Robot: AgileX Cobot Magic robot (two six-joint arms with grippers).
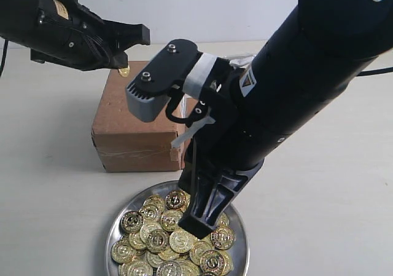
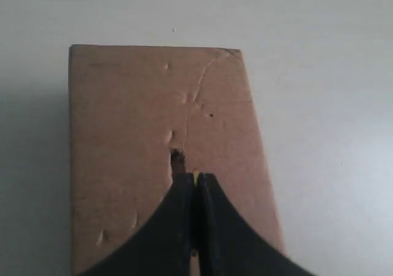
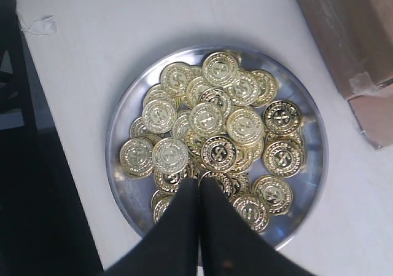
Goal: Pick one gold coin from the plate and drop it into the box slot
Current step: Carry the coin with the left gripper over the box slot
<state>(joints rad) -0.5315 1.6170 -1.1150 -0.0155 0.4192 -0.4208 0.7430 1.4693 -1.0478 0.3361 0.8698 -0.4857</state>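
Pale table: box, plate, gold coin

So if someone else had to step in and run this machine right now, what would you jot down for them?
Left gripper: shut on a gold coin, held on edge over the top of the box, right beside the slot.
Right gripper: shut, tips well above the pile of coins on the plate. It holds nothing.
Done: one coin picked and brought to the box.
Left: line that coin up with the slot and drop it in.
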